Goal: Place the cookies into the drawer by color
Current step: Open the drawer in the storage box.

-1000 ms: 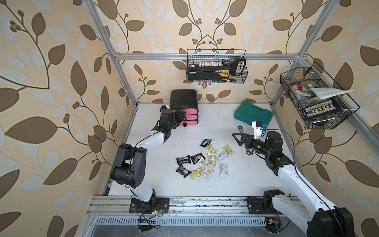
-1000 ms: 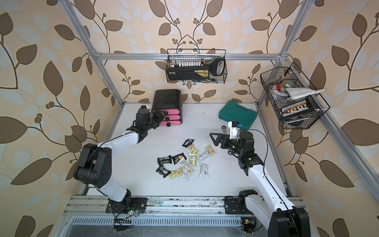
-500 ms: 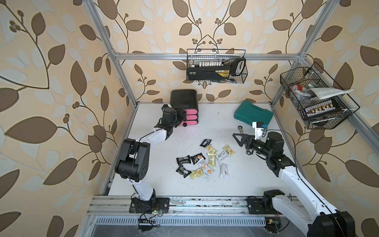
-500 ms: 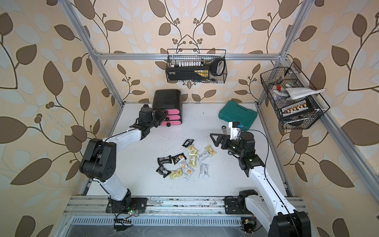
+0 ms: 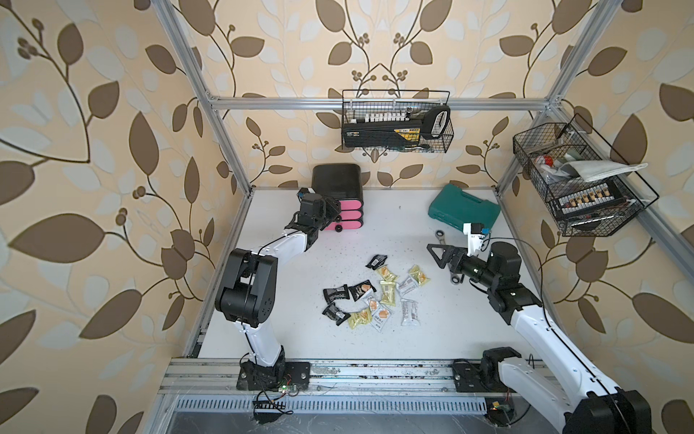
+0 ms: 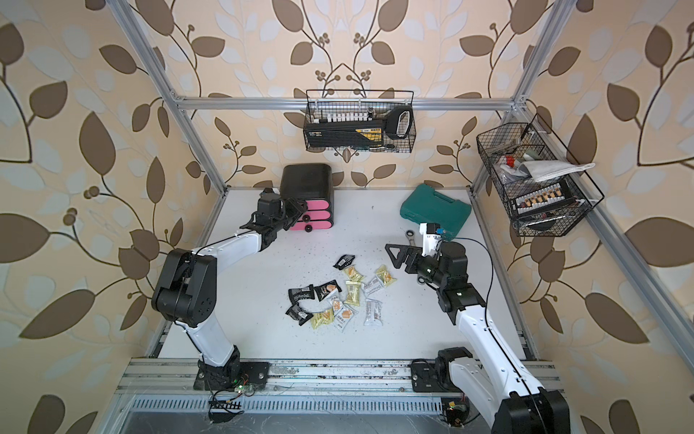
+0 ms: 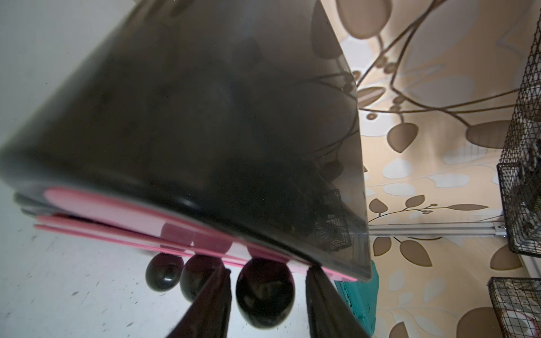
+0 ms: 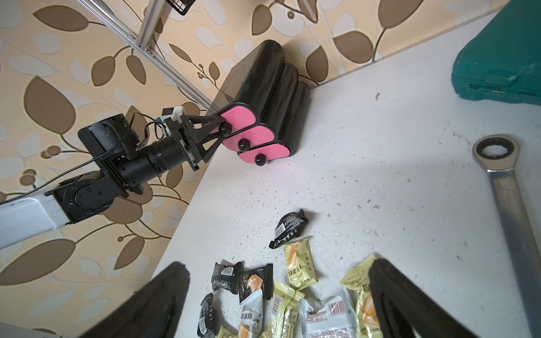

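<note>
L gripper (image 7: 268, 272) jaws are part-spread, straddling the top knob (image 7: 265, 294) of the drawer (image 5: 337, 180). L wrist view shows a sliver of pink btw one finger and the ball, w/ the other finger right at it, so not a firm pinch. Top views hide that knob behind the gripper and only 2 knobs show there; R wrist view gives all 3, w/ the jaw tips at the uppermost. R gripper (image 8: 276, 264) jaws are spread wide w/ nothing btw them, hanging above the table (image 5: 293, 330) just beside the cookies (image 5: 388, 295). Drawer sits at the back edge against the wall, on the L arm's side; cookies lie loose mid-table, well apart from it. Counts: 3 pink fronts, 3 knobs; 4 black packets, approx 8 pale ones (yellow and white/silver, overlapping, so exact split unclear). 1 wrench (image 8: 497, 181), ring head plain in R wrist view, mostly under the R arm in top views. 1 teal case (image 5: 463, 208) at the back; 2 wire baskets (image 5: 447, 127) up on the frame.
</note>
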### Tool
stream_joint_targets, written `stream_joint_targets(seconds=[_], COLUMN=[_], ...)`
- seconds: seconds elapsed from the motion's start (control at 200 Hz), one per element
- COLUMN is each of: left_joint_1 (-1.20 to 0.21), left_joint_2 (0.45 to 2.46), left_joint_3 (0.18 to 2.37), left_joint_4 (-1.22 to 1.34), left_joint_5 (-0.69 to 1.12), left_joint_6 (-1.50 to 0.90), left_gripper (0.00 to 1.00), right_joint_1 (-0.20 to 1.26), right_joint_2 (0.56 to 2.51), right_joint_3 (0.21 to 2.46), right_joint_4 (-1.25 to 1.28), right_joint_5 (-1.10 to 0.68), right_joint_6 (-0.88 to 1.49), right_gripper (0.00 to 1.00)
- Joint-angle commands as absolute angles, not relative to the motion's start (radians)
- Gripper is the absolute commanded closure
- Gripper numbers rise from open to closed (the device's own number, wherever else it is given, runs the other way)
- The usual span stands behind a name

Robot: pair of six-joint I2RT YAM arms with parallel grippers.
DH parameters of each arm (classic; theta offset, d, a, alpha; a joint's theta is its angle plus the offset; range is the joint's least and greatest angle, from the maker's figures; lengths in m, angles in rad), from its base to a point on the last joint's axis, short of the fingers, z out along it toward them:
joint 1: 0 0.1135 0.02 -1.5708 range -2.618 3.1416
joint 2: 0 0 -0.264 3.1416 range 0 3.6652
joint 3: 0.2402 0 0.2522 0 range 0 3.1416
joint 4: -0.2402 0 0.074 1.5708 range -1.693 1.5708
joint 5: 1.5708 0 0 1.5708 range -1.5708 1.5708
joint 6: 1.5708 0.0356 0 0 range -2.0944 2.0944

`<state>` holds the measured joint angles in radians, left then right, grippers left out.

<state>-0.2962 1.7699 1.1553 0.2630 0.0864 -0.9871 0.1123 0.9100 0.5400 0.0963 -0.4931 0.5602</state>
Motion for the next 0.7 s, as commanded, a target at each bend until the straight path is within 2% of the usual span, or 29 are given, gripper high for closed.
stream_joint_targets(seconds=[0.0,0.08,0.175,0.395,0.575,0.695], left_joint_1=[-0.301,-0.301,-0.301,-0.301,-0.301,-0.301], left_joint_2=[1.791,1.799,1.808,1.801,1.772,1.741], left_joint_3=[1.196,1.2,1.2,1.189,1.163,1.138], left_joint_4=[0.252,0.257,0.262,0.246,0.244,0.242], left_joint_5=[0.086,0.105,0.116,0.092,0.07,0.067], left_joint_6=[-0.956,-0.957,-0.962,-0.957,-0.956,-0.957], left_gripper=[0.52,0.45,0.44,0.65,0.71,0.78], right_joint_1=[0.118,0.118,0.118,0.119,0.118,0.118], right_joint_2=[0.901,0.901,0.901,0.899,0.894,0.889], right_joint_3=[0.53,0.528,0.526,0.527,0.525,0.515], right_joint_4=[0.085,0.084,0.084,0.08,0.081,0.08], right_joint_5=[-0.475,-0.471,-0.468,-0.467,-0.468,-0.459], right_joint_6=[0.549,0.549,0.551,0.552,0.554,0.555], right_gripper=[0.01,0.01,0.01,0.01,0.01,0.01])
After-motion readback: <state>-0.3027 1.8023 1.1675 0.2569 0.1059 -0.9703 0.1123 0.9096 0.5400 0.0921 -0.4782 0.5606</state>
